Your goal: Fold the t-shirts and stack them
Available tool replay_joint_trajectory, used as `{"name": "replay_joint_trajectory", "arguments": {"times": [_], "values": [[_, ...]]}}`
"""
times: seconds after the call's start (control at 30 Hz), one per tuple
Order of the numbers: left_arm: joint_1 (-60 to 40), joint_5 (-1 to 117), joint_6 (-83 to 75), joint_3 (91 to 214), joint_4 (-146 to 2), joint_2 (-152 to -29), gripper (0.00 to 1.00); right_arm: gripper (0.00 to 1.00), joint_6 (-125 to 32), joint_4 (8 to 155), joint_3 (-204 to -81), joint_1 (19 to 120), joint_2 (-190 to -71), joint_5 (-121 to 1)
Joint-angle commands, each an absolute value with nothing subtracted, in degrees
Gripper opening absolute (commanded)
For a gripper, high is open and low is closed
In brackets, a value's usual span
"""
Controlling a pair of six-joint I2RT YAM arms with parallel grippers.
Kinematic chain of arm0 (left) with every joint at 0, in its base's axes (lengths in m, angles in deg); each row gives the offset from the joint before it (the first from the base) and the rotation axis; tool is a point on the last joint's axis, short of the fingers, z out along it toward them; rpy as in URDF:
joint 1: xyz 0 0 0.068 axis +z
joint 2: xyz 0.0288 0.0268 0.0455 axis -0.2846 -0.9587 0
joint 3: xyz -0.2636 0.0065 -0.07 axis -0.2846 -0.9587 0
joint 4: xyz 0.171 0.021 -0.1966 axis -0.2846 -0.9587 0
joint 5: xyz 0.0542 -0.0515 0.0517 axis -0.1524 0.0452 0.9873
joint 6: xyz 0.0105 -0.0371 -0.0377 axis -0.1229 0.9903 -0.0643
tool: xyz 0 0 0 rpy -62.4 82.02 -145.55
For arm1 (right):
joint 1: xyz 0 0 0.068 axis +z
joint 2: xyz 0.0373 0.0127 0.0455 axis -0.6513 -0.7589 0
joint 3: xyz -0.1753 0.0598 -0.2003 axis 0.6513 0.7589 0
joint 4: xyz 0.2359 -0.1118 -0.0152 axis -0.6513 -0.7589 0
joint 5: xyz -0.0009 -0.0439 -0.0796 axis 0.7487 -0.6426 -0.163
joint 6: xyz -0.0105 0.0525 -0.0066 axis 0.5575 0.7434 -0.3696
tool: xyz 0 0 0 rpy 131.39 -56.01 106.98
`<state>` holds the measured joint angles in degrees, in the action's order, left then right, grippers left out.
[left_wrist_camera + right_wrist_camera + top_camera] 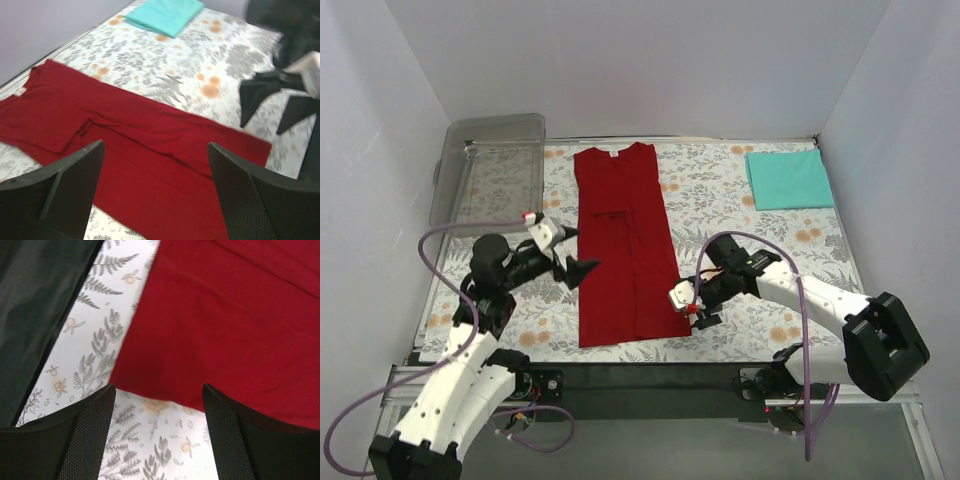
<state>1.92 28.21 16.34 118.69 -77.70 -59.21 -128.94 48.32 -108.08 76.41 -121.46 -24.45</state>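
Observation:
The deep red t-shirt (625,250) lies flat in a long narrow strip down the middle of the table, sleeves folded in, with a small white tag at its far collar. It also shows in the left wrist view (150,150) and the right wrist view (235,325). The teal t-shirt (788,178) lies folded at the far right and shows in the left wrist view (165,15). My left gripper (578,270) is open and empty at the red shirt's left edge (155,170). My right gripper (698,312) is open and empty at the shirt's near right corner (157,405).
A clear plastic bin (490,170) stands at the far left. The table carries a floral cloth (740,210). White walls close in the left, far and right sides. The table's dark front edge (650,360) runs just below the shirt's hem.

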Motion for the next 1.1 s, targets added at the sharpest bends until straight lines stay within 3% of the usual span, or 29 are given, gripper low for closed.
{"name": "replay_joint_trajectory", "arguments": {"times": [0.0,0.23,0.63,0.8,0.93,1.07], "values": [[1.68,18.05,3.98,110.09,-79.93,-50.12,0.77,0.63,-120.51,53.68,-107.34,83.33,-123.87,-32.29],[1.5,14.54,-8.04,111.2,-97.12,-43.24,0.77,0.6,-113.28,59.31,-104.71,92.31,-125.9,-38.11],[-3.07,19.54,-16.86,109.1,-107.26,-41.14,0.74,0.52,-108.88,62.21,-105.59,96.1,-132.75,-42.77],[-3.07,19.02,-17.3,108.57,-108.67,-39.81,0.74,0.39,-107.47,63.27,-105.06,96.1,-133.9,-45.41],[-4.29,17.52,-18.7,108.75,-109.55,-41.04,0.74,0.19,-106.24,63.45,-104.79,96.1,-134.07,-46.99],[-7.37,17.88,-20.37,107.96,-109.81,-42.97,0.73,0.13,-105.71,63.71,-104.79,95.92,-133.46,-47.7]]}}
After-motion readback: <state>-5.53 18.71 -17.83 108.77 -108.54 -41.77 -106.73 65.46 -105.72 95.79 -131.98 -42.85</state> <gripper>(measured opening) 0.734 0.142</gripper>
